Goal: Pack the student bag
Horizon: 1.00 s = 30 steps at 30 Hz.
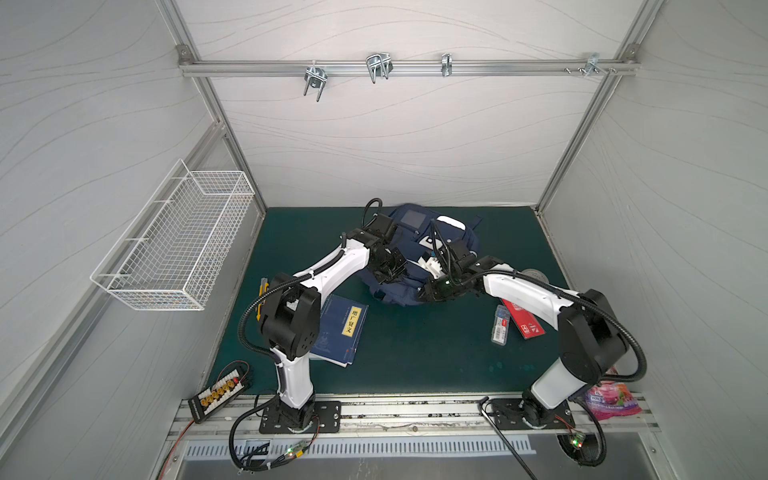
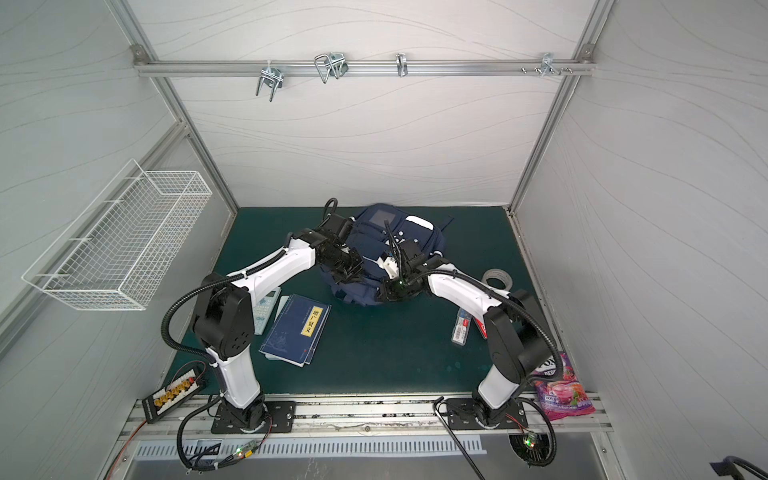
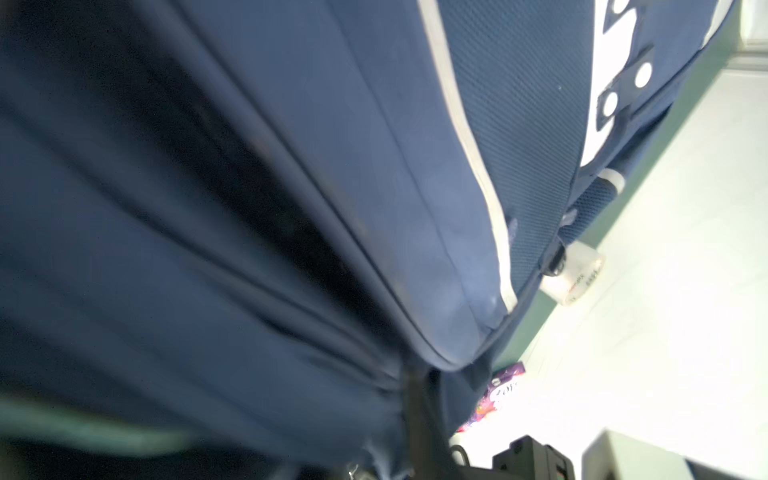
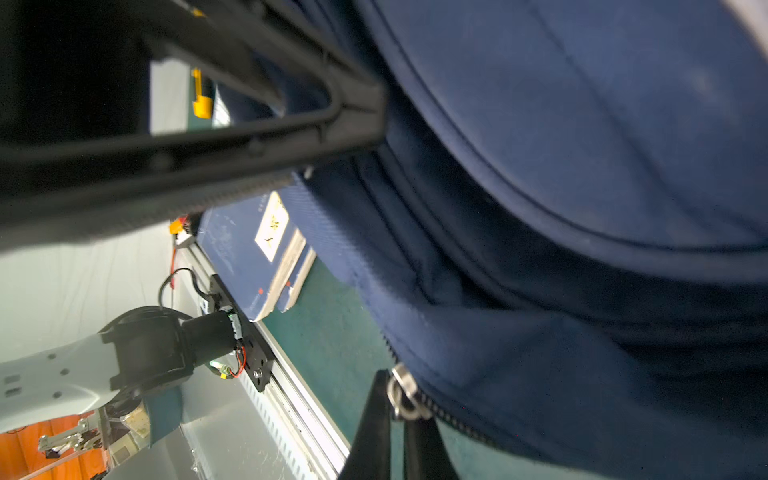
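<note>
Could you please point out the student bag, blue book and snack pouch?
student bag (image 1: 413,235), in a top view, front fabric.
blue book (image 1: 332,340), in a top view, cover.
snack pouch (image 2: 565,395), in a top view, printed front.

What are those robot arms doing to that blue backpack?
Two robot arms are working on the navy backpack lying on the green mat. The right gripper is pinched shut on its zipper pull. The left gripper is up against the bag's side; I can't tell if it's gripping. A blue book lies on the mat, not packed yet.
</note>
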Available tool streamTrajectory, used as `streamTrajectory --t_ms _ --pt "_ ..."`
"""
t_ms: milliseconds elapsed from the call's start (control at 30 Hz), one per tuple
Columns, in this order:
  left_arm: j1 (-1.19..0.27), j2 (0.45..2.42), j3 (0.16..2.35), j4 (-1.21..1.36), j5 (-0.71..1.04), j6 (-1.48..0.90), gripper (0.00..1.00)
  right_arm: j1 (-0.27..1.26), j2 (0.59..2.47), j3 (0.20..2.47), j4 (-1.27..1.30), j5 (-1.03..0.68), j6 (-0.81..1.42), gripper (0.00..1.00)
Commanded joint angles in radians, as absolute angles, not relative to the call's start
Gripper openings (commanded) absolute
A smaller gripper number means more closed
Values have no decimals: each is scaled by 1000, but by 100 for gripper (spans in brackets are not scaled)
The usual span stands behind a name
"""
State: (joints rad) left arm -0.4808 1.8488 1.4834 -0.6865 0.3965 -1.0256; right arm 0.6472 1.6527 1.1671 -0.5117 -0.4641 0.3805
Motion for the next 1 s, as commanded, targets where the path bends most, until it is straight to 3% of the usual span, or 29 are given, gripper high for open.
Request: streamTrajectory --t_ms 0,67,233,367,567,667,867,967 --pt "-381 1750 1430 -572 416 -1022 81 661 1647 1237 -696 -436 368 0" --pt "-301 1690 1373 -607 373 -988 86 655 1660 1278 -776 -425 361 0" --pt "-122 1692 1290 -600 398 -974 77 655 1712 1312 -859 -424 351 0" --pt "-98 1774 1319 -527 468 -987 69 658 1739 1338 -889 -444 346 0" --pt "-134 1901 1362 -453 528 -999 67 667 1748 1367 -900 -464 354 0" --pt "-147 1947 1360 -441 534 -995 55 671 1760 1378 -900 -476 366 0" --pt "-153 1963 1313 -352 577 -1035 0 725 1799 1413 -928 -538 376 0" --pt "-168 1928 1299 -337 576 -1033 0 777 1846 1475 -935 -551 390 0"
